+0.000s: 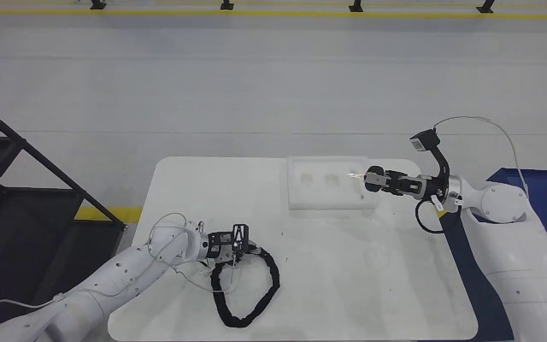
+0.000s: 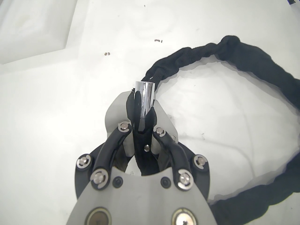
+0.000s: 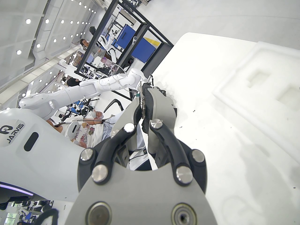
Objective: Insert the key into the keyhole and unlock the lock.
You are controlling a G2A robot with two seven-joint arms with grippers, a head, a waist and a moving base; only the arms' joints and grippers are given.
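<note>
Clamping lock cylinder [image 2: 147, 94] shut-tight in left gripper [image 2: 142, 108] on table [image 1: 359, 282]; pinching key [image 1: 355, 176] in right gripper [image 1: 371, 179] near foam tray [image 1: 316, 195].

Bright, even overhead light.
Ceiling lamps [image 3: 28, 20] wash the white counter [image 1: 359, 274]; soft shadows edge the chain lock [image 2: 257, 59]; wrist views curve at edges.

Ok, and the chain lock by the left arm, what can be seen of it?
The chain lock is a loop sleeved in bunched black woven fabric, lying on the white table. One end carries a shiny chrome cylinder, clamped by the left gripper. Its keyhole cannot be made out.
</note>
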